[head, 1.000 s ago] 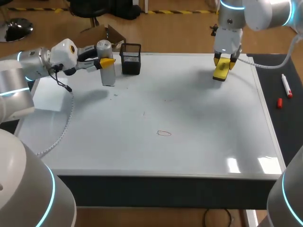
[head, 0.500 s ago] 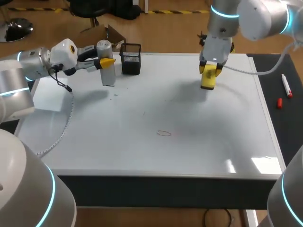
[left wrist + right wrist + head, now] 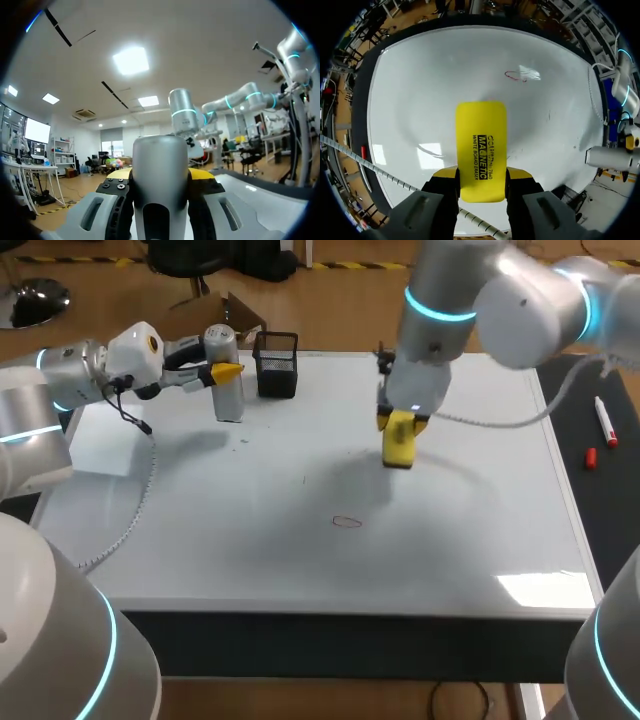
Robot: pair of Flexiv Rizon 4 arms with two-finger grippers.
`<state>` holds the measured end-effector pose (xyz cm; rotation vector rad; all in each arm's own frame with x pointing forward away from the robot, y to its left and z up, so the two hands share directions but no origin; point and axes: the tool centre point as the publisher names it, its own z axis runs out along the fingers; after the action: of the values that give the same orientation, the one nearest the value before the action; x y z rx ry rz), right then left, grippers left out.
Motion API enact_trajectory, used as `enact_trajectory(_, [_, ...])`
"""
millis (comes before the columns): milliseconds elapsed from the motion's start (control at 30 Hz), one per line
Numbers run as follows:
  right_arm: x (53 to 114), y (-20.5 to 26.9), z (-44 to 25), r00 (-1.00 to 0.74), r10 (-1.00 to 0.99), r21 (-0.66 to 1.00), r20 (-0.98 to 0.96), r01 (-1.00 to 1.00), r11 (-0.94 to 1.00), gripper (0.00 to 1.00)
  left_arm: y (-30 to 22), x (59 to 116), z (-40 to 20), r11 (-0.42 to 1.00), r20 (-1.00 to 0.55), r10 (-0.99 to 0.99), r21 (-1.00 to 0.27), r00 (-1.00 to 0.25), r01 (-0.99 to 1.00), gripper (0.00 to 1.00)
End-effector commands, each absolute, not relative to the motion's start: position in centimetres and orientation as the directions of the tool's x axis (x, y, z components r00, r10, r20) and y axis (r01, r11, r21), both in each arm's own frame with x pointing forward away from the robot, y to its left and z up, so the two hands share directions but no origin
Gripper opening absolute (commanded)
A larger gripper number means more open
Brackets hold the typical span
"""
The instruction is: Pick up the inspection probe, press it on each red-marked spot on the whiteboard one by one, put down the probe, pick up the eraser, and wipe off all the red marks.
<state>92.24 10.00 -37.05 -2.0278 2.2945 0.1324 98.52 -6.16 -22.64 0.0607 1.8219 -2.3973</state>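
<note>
A robotics lab: two cabled robot arms (left arm (image 3: 70, 375), right arm (image 3: 520, 300)) flank a whiteboard (image 3: 250, 540) tabletop.

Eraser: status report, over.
Right claw shut on eraser, over the whiteboard, short of the red mark. Left claw shut on probe, beside the mesh holder. Nothing between eraser and mark.
</note>
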Motion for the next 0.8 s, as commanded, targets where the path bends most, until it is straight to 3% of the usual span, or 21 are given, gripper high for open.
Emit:
enact_trajectory(33, [90.6, 12.3, -37.2, -0.118, -0.988, -0.043, -0.095, -0.992, 0.122, 0.00, -6.2, 98.4, -22.4, -0.259, -0.111, -0.084, -0.957, -0.990, 0.129, 0.00])
enact_trajectory(300, [87.3, 16.7, -37.8, -0.084, -0.989, 0.013, -0.125, -0.996, 0.083, 0.00, -6.2, 98.4, -22.4, -0.259, -0.111, -0.084, -0.957, -0.990, 0.129, 0.00])
enact_trajectory(800, [84.0, 21.0, -38.7, -0.077, -0.991, 0.017, -0.105, -0.997, 0.076, 0.00, -6.2, 98.4, -22.4, -0.259, -0.111, -0.084, -0.957, -0.990, 0.129, 0.00])
